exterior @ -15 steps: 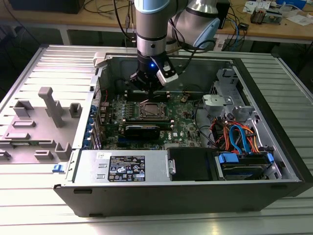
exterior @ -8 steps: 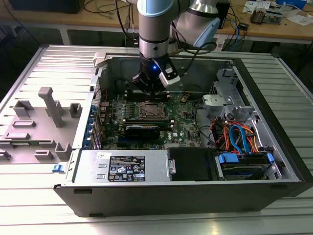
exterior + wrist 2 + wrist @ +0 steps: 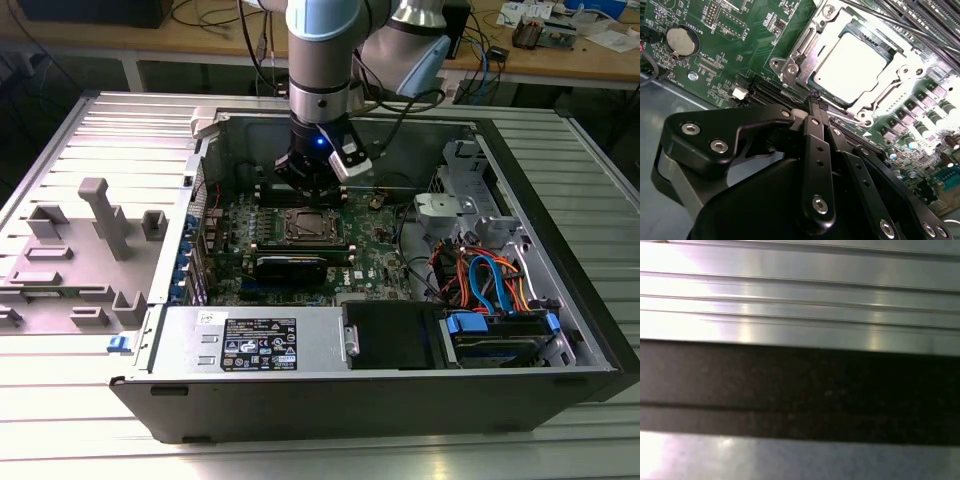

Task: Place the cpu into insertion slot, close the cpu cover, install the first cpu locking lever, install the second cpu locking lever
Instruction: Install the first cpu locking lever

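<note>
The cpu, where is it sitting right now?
The cpu sits in the insertion slot on the green motherboard, framed by the cpu cover. In the second wrist view the gripper is beside it.

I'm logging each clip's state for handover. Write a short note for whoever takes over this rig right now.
Gripper: jaws shut, holding nothing, tips just beside the socket.
The cpu sits in the insertion slot on the green motherboard inside the open computer case.
The cpu cover lies closed around the chip, silvery top showing through its window.
Done: cpu placed, cover down.
Left: whether either locking lever is latched cannot be told from these views; check both.
</note>
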You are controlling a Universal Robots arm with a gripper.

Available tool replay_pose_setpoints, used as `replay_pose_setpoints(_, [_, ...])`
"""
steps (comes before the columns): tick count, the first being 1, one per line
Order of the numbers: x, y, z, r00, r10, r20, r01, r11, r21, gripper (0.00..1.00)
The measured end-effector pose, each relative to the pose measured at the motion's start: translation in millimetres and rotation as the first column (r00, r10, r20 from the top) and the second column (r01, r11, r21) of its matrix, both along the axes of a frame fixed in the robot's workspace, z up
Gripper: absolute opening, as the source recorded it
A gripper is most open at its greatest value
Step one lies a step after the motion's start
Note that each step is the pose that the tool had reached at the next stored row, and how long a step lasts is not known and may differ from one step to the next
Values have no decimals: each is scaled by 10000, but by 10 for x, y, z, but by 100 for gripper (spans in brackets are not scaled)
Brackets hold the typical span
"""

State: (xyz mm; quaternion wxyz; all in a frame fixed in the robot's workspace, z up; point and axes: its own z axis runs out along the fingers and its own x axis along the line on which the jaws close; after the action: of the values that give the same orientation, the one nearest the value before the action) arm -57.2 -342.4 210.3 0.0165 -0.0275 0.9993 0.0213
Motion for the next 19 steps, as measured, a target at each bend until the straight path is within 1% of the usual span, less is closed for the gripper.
replay_pose_setpoints(7, [32,0,-32,10000,0,0,0,10000,82,11])
replay_pose_setpoints(12, [58,0,-52,10000,0,0,0,9999,118,11])
replay_pose_setpoints(19, [68,0,-53,10000,-1,2,1,9999,124,11])
